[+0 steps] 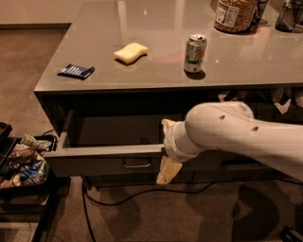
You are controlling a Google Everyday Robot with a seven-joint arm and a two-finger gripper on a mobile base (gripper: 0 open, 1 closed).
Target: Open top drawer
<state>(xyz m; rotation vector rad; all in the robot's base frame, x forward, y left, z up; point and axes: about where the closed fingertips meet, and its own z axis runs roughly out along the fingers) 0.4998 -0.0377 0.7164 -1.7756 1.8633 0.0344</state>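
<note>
The top drawer [102,158] of the grey counter is pulled out toward me, and its shallow grey inside shows. Its metal loop handle [137,164] is bare on the drawer front. My gripper [166,149] is at the drawer front, just right of the handle, on the end of the white arm [236,137]. It is open. One cream finger [166,125] shows above the front's top edge and the other finger [168,171] hangs below it. The arm hides the right part of the drawer.
On the countertop [156,71] lie a blue packet [75,71], a yellow sponge [131,52], a green can [194,46] and a jar [235,14] at the back. A black bin of snack bags [21,160] stands on the floor at left. Cables [123,198] run under the counter.
</note>
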